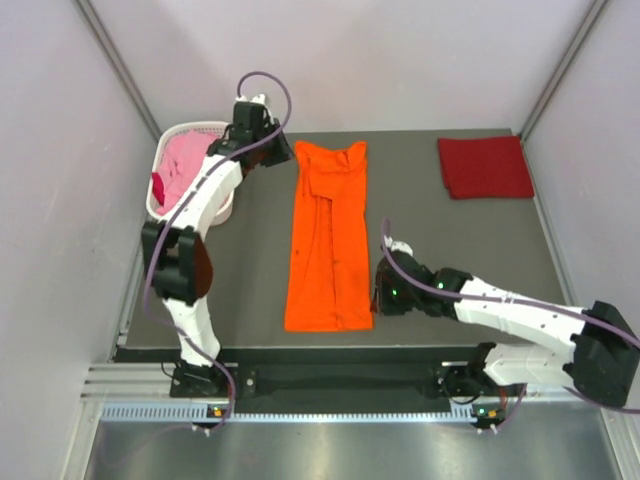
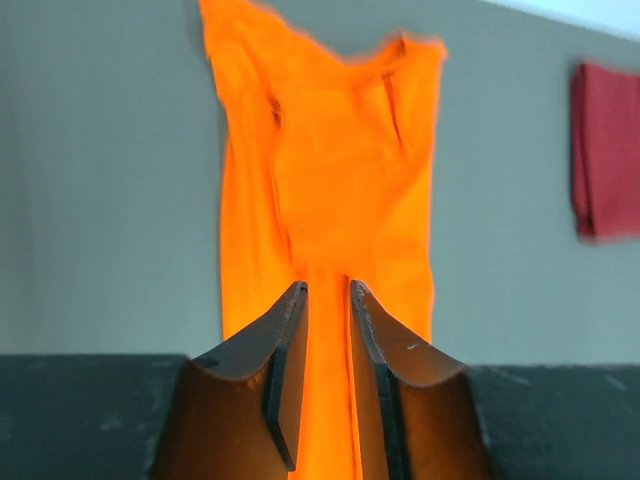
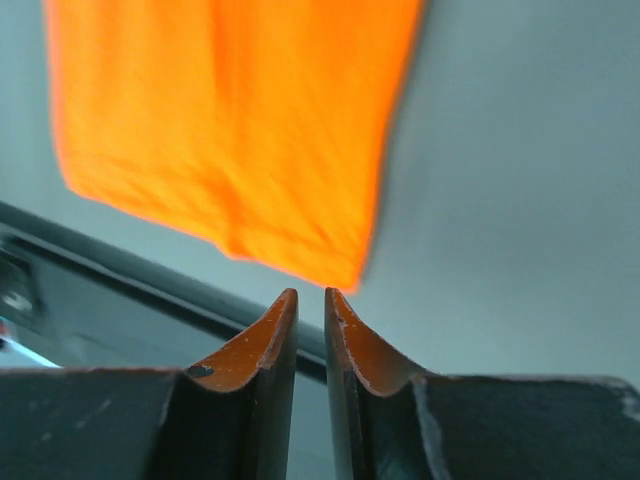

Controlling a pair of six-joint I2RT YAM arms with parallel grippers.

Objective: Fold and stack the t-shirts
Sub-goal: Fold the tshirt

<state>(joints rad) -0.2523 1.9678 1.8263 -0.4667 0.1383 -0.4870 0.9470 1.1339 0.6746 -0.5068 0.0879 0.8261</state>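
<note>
The bright orange t-shirt [image 1: 328,240] lies folded into a long strip down the middle of the table, collar at the far end. It also shows in the left wrist view [image 2: 330,180] and the right wrist view [image 3: 230,120]. The dark red t-shirt [image 1: 485,167] lies folded at the back right and also shows in the left wrist view [image 2: 605,150]. The pink t-shirt [image 1: 185,160] sits in the basket. My left gripper [image 1: 268,150] [image 2: 328,288] is raised high, jaws nearly together, empty. My right gripper [image 1: 380,290] [image 3: 310,295] hovers low beside the orange shirt's near right corner, jaws nearly together, empty.
A white lattice basket [image 1: 162,143] stands at the table's back left corner. The table's black front edge [image 1: 330,352] runs just below the orange shirt's hem. Walls close in the table on the left, back and right.
</note>
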